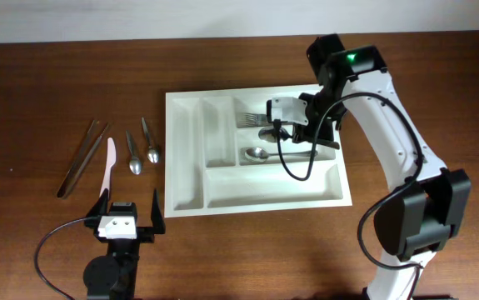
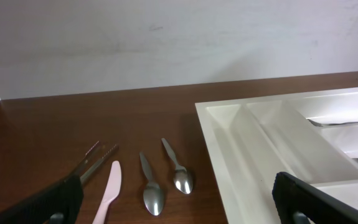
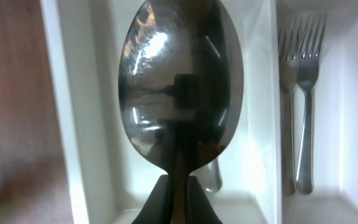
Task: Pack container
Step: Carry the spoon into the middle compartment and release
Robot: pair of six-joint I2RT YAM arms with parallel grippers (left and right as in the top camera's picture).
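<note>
Long dark utensils point(image 1: 81, 158): two, side by side on the desk point(image 1: 39, 92), far left; sticks or tongs, cannot tell.
Pink knife point(image 1: 108, 167): flat on the desk, just right of them.
Loose spoons point(image 1: 133, 154): two, bowls toward the robot, between the knife and the tray.
Left gripper point(image 1: 129, 204): jaws spread wide and holding nothing, near the desk's front edge, apart from the loose cutlery.
Cutlery tray point(image 1: 264, 187): white, divided, mid-desk.
Forks point(image 3: 303, 93): two, lying in the compartment beside the held spoon.
Right gripper point(image 3: 179, 196): over the tray, jaws pinching the neck of the held spoon.
Held spoon point(image 3: 179, 81): bowl pointing away from the jaws, above a narrow tray compartment.
</note>
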